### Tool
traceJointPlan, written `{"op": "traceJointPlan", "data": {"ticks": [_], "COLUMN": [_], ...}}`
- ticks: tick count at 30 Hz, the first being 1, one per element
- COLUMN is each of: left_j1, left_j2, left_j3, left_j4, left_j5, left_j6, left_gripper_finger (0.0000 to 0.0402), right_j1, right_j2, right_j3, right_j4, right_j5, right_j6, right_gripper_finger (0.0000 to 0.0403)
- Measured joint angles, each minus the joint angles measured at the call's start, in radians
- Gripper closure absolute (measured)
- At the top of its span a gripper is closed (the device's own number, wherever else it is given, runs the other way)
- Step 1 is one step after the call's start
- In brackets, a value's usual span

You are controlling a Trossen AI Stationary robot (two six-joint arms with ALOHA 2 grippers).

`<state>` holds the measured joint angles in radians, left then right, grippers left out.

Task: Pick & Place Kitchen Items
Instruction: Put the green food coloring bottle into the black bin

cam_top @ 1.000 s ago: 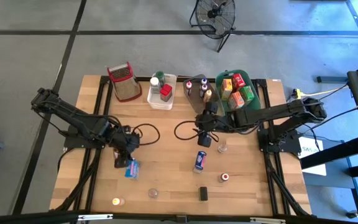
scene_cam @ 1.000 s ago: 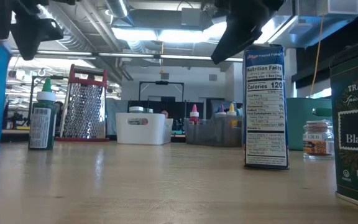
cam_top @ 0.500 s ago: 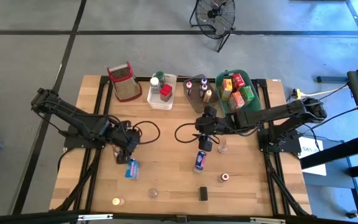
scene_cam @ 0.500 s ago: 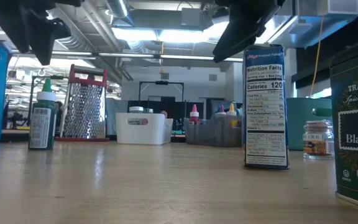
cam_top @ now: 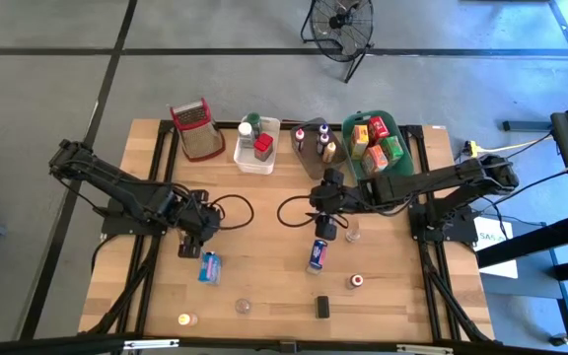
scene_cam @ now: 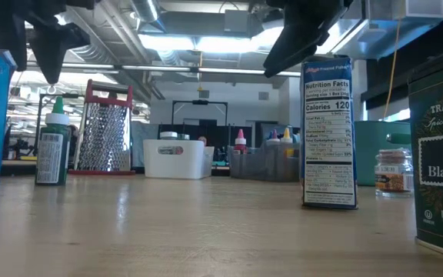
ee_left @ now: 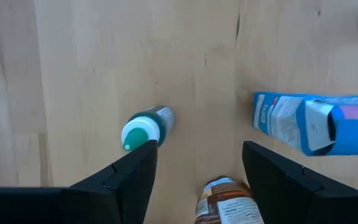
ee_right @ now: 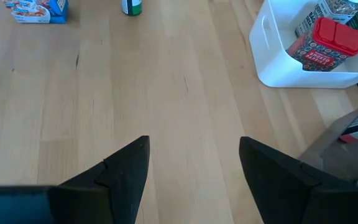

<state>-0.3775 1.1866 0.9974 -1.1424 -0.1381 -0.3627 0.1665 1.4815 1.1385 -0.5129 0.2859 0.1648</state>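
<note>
High view: green bin (cam_top: 351, 126) holds boxes (cam_top: 375, 139); white bin (cam_top: 248, 158) red-capped jar (cam_top: 262, 145); both pincers agape, empty.

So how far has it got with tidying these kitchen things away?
Partly done. Some goods already sit in the white bin, the grey bin and the green bin. Nothing is in hand: the left gripper and right gripper hang open over the table. Left loose are the blue box, a second blue box and several small jars near the front edge.
</note>
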Motion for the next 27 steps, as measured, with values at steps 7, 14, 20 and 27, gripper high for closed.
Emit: {"op": "traceJointPlan", "data": {"ticks": [7,14,20,27], "left_j1": [0.0,0.0,0.0,0.0], "left_j2": [0.0,0.0,0.0,0.0], "left_j3": [0.0,0.0,0.0,0.0], "left_j4": [-0.007,-0.007,-0.007,-0.007], "left_j5": [-0.002,0.002,0.001,-0.006], "left_j6": [0.003,0.007,0.052,0.078], "left_gripper_finger": [0.017,0.017,0.0169,0.0171], "right_j1": [-0.001,-0.002,-0.003,-0.003], "right_j2": [0.0,0.0,0.0,0.0], "right_j3": [0.0,0.0,0.0,0.0], "right_j4": [0.0,0.0,0.001,0.001], "right_j5": [0.0,0.0,0.0,0.0], "right_j6": [-0.005,-0.023,-0.035,-0.035], "right_gripper_finger": [0.0153,0.0153,0.0153,0.0153]}}
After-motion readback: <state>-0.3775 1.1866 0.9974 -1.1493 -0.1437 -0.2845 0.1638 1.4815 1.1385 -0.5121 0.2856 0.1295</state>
